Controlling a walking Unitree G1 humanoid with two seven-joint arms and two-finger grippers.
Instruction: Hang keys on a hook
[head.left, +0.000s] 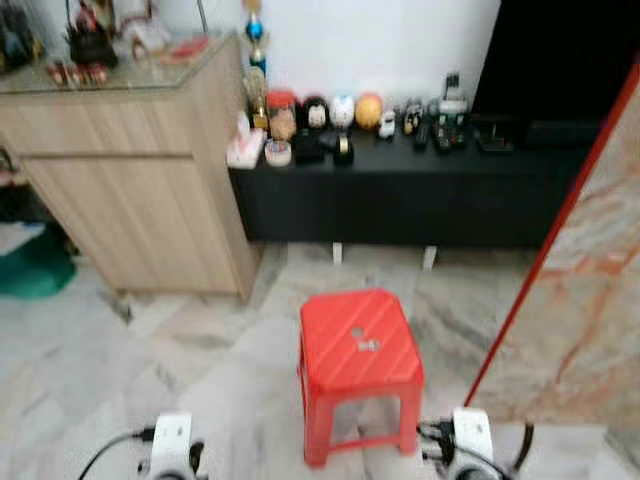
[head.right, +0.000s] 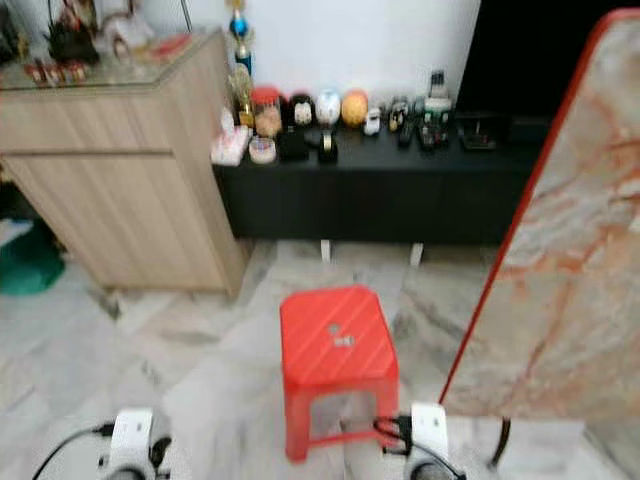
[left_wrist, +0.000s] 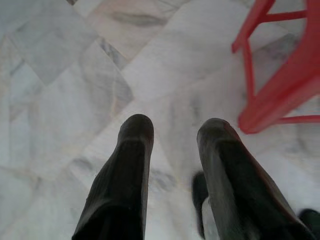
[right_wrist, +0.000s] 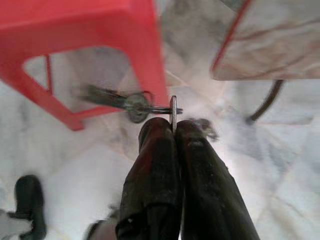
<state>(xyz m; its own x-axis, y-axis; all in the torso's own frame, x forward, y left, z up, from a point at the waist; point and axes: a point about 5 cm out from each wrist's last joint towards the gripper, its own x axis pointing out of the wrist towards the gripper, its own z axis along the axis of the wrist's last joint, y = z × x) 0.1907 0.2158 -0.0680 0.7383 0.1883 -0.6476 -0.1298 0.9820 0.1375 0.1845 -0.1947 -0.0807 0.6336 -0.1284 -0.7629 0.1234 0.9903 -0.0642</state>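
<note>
Carrying is the step in hand: your right gripper (right_wrist: 173, 125) is clamped on the flat metal ring of the dark bunch of keys (right_wrist: 131, 103), which dangles off its fingertips above the pale marble floor (left_wrist: 75, 75), low at five o'clock of the red plastic stool (head.left: 360, 345). Your left gripper (left_wrist: 172, 131) hangs idle at seven o'clock, fingers apart, holding nothing. You see no hook yet, so next you probably need to look around for one. No writing is legible anywhere.
</note>
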